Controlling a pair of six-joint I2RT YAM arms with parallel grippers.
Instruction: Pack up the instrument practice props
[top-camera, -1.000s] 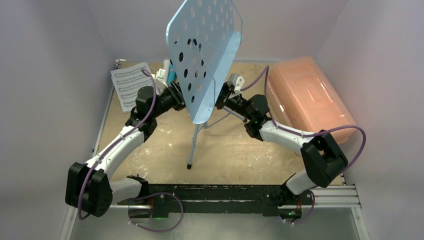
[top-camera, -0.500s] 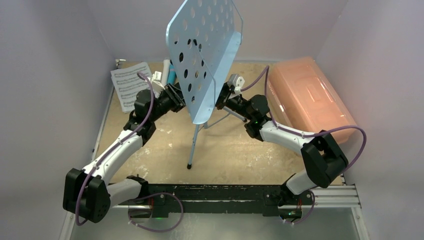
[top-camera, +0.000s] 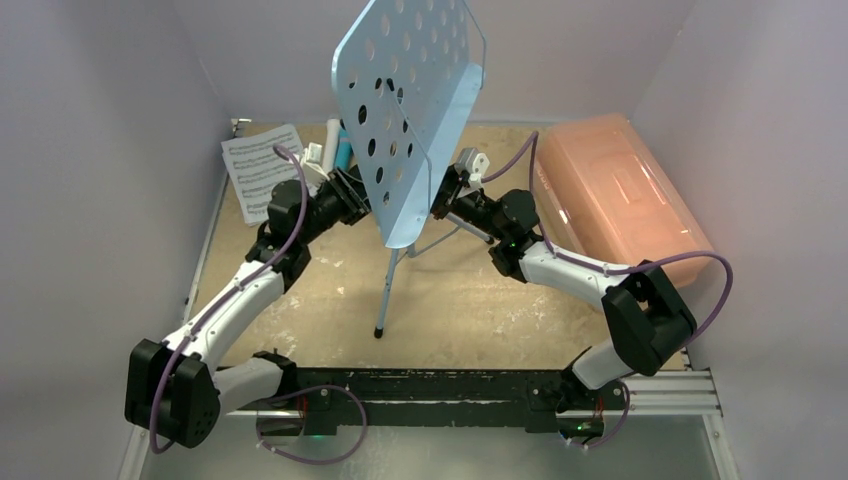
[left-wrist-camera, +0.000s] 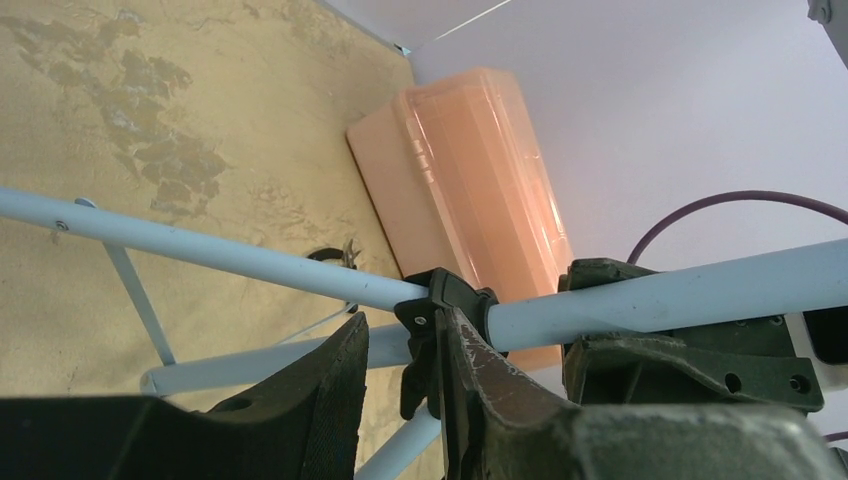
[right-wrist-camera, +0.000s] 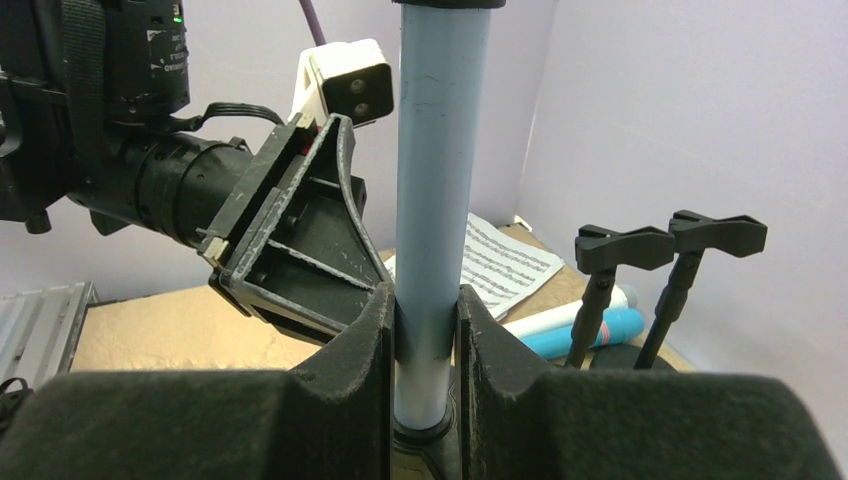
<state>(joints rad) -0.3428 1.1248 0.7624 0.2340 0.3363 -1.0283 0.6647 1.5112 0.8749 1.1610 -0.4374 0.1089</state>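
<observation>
Packing has hardly begun, I think. The music rack stands on its tripod legs in the middle of the worktop, not folded. The pink box, out past my right claw, looks shut.

My right claw is closed tight on the rack's pole; both pads press on it. My left claw comes at the same pole from the other side. It is about a quarter open around the black joint where the legs meet the pole. I see a gap on one side, so I cannot tell if it pinches yet.

Behind the left claw lie the white microphone and the blue microphone, side by side. The two black mic holders stand just beside them. The sheet music lies flat near them. All of these are left to pack.

The rack's long way runs up and down. The pole stands straight, with the plate of holes tilted at the top and the legs spread out below.
</observation>
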